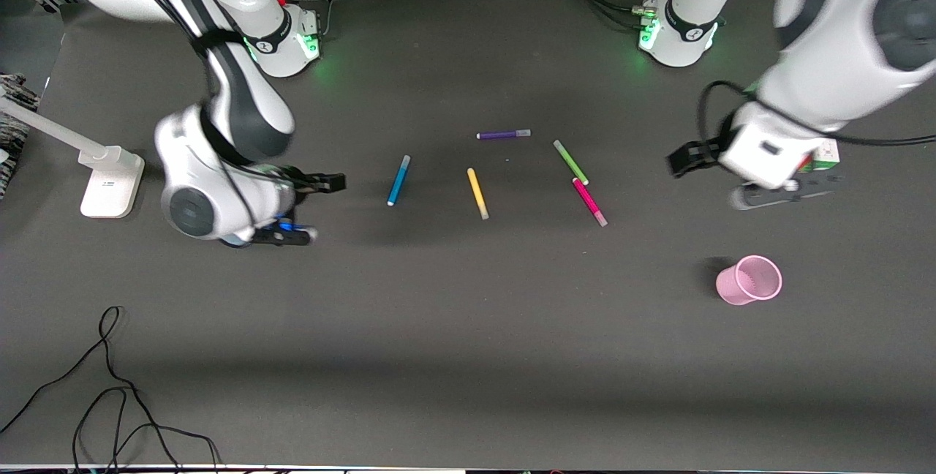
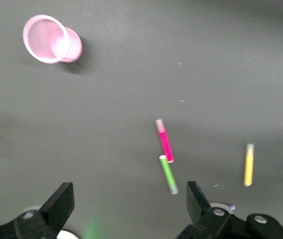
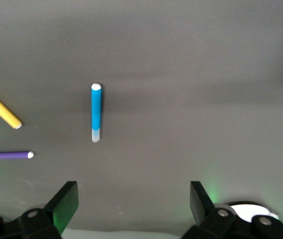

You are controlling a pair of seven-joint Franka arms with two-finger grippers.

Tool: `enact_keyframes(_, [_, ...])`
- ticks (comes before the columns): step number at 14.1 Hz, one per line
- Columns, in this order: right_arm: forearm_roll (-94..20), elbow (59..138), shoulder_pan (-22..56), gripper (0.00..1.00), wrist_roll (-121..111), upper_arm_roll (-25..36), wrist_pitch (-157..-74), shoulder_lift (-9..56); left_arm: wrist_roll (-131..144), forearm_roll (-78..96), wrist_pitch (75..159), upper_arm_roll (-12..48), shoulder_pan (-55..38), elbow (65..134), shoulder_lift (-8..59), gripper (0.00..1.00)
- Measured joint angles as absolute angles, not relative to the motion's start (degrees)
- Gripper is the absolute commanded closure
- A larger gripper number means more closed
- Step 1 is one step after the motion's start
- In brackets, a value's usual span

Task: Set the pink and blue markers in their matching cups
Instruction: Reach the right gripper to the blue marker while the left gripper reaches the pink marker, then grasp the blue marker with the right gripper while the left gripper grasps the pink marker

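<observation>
The pink marker (image 1: pixel 589 202) lies on the dark table beside a green pen; it also shows in the left wrist view (image 2: pixel 165 142). The blue marker (image 1: pixel 398 180) lies toward the right arm's end and shows in the right wrist view (image 3: pixel 96 112). The pink cup (image 1: pixel 749 280) stands toward the left arm's end, nearer the camera than the markers; the left wrist view shows it too (image 2: pixel 52 40). The blue cup is mostly hidden by the right arm. My left gripper (image 1: pixel 702 181) (image 2: pixel 130 204) is open and empty over bare table. My right gripper (image 1: pixel 327 208) (image 3: pixel 134 204) is open and empty, beside the blue marker.
A purple pen (image 1: pixel 503 134), a green pen (image 1: pixel 570 162) and a yellow pen (image 1: pixel 477 193) lie among the markers. A red and green box (image 1: pixel 825 154) sits under the left arm. A white stand (image 1: pixel 110 181) and loose cables (image 1: pixel 110 401) are at the right arm's end.
</observation>
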State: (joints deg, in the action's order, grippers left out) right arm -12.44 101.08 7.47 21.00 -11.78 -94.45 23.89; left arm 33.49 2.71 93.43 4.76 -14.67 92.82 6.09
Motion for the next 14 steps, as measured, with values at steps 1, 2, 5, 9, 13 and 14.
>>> enact_keyframes(1, [-12.8, 99.5, 8.2, 0.01, 22.2, -11.8, -94.5, 27.1, 36.3, 2.7, 93.8, 4.8, -16.5, 92.9, 7.1, 0.00])
enact_keyframes(2, [-13.2, 97.6, 9.1, 0.01, 23.2, -11.8, -94.5, 30.5, 38.4, 2.7, 93.8, 4.8, -18.0, 92.9, 8.0, 0.00])
enact_keyframes(5, [-13.6, 91.9, 11.8, 0.01, 26.3, -11.8, -94.6, 39.7, 45.6, 2.7, 93.8, 4.8, -18.9, 92.9, 9.1, 0.00])
enact_keyframes(9, [-15.3, 87.2, 12.7, 0.01, 26.8, -11.8, -94.5, 47.4, 48.6, 2.7, 95.6, 4.8, -19.5, 95.7, 9.0, 0.00])
enact_keyframes(13, [-15.4, 86.8, 14.2, 0.12, 29.3, -11.8, -94.5, 50.0, 49.0, 2.7, 108.5, 5.0, -20.6, 107.1, 8.6, 0.00])
enact_keyframes(14, [-15.4, 86.8, 14.6, 0.24, 30.0, -11.8, -94.5, 50.5, 49.0, 2.7, 112.0, 5.1, -21.0, 110.4, 8.4, 0.00])
